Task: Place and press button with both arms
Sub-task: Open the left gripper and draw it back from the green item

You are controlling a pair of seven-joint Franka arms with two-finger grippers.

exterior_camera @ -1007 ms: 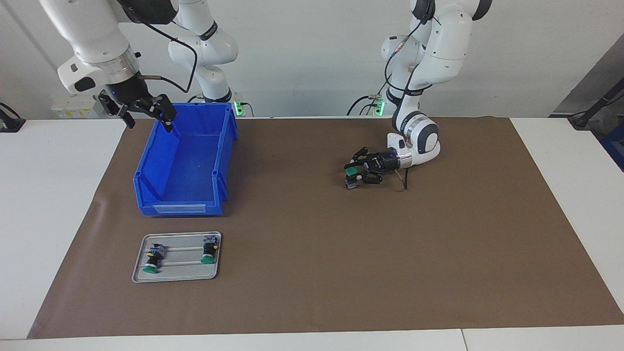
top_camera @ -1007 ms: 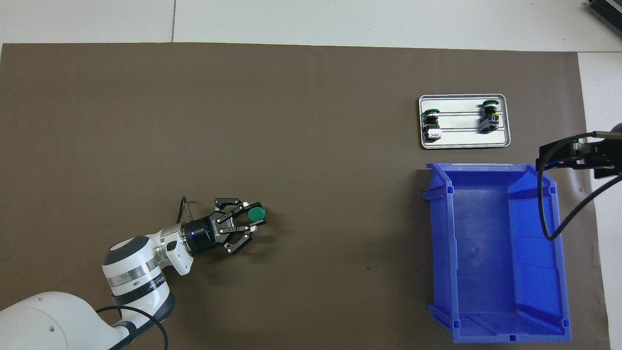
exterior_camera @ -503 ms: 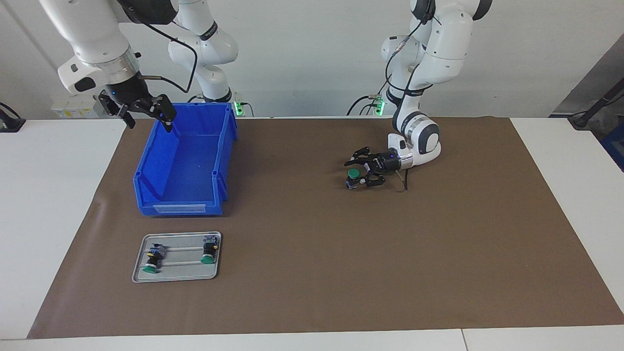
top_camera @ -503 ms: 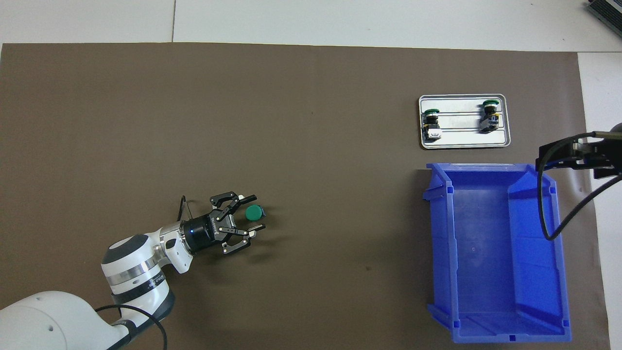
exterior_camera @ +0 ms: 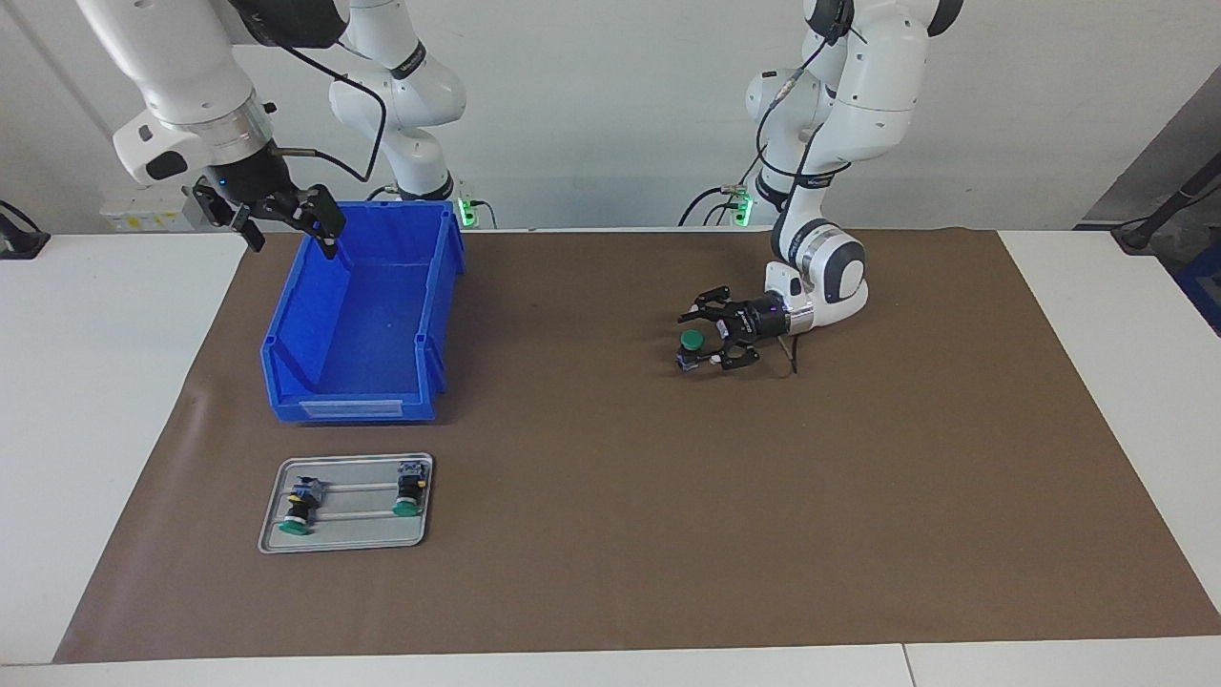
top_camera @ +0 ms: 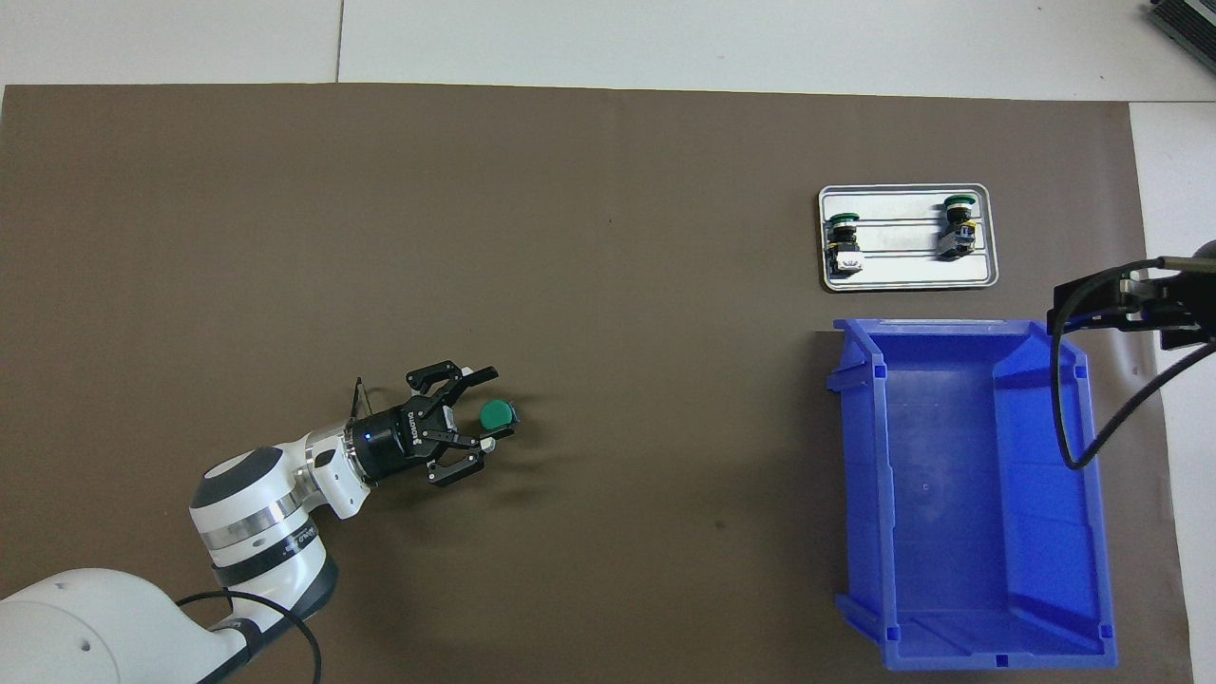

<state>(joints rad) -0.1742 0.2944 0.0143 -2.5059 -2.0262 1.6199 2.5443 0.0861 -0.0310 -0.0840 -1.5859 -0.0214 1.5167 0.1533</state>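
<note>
Facing view: the button [exterior_camera: 691, 347] stands upright on the brown mat [exterior_camera: 620, 534], round green cap up, between the wide-spread fingers of the left end effector [exterior_camera: 704, 338], not gripped. The right end effector [exterior_camera: 286, 221] hangs open over the blue plastic bin's [exterior_camera: 296, 334] rim.

Overhead view: the metal tray [top_camera: 907, 277] holds two look-alike switches [top_camera: 844, 242].

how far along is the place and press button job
Placing looks done: the button stands cap-up on the brown mat, and the left pincer is open beside it. Pressing is left. The right pincer waits open over the blue bin.
</note>
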